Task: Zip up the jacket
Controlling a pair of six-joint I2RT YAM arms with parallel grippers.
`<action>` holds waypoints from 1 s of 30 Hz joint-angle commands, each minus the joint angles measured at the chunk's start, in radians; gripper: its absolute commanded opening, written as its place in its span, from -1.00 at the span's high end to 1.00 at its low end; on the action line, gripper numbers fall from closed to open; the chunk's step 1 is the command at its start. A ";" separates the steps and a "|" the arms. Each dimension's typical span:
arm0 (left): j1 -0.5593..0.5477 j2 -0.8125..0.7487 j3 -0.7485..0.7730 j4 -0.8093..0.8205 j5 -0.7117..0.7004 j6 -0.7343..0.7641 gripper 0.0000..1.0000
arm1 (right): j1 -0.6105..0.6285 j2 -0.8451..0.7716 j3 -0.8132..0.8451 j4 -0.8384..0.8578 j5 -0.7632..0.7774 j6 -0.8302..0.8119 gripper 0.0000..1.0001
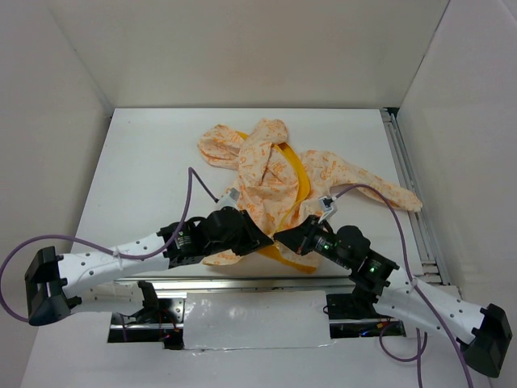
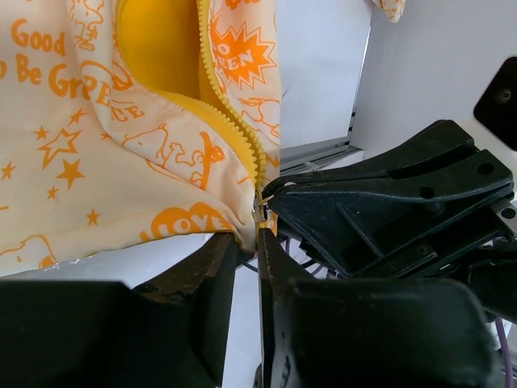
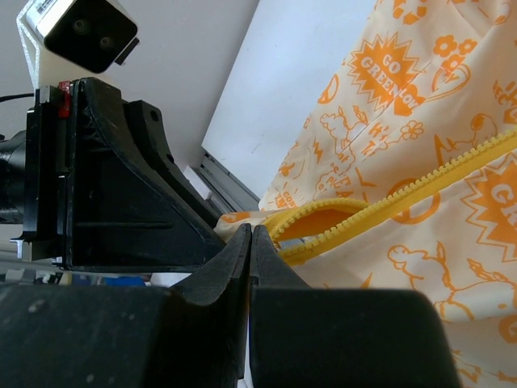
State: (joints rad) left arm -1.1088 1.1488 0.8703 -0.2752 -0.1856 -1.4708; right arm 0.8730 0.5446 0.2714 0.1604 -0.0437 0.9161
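Black jaws of the left gripper [image 2: 249, 242] have narrowed to a slit and pinch the bottom hem corner of the jacket [image 1: 275, 182], right at the base of the yellow zipper [image 2: 234, 137]. Just right of it in the left wrist view, the right gripper [image 3: 250, 234] is fully closed, its tips against the same zipper end; whether it pinches fabric I cannot tell. Above them the zipper stands unzipped, showing yellow lining. The jacket lies crumpled at the centre of the white table [image 1: 145, 162], sleeves spread to upper left and right.

Robot lab: white enclosure walls [image 1: 242, 48]
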 commanded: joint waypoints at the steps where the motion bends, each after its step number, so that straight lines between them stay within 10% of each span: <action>1: -0.003 0.008 0.030 0.054 -0.022 0.006 0.44 | 0.012 -0.015 -0.006 0.080 -0.011 0.004 1.00; 10: -0.005 0.054 0.047 0.102 -0.002 0.092 1.00 | 0.046 0.011 0.002 0.084 -0.018 -0.040 1.00; 30: -0.005 -0.265 -0.302 0.163 0.255 0.250 1.00 | 0.073 0.187 0.153 -0.078 0.524 -0.155 1.00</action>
State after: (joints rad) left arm -1.0931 0.9901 0.6388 -0.0513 -0.0822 -1.2350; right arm 0.9817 0.6617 0.3611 0.0948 0.2039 0.8696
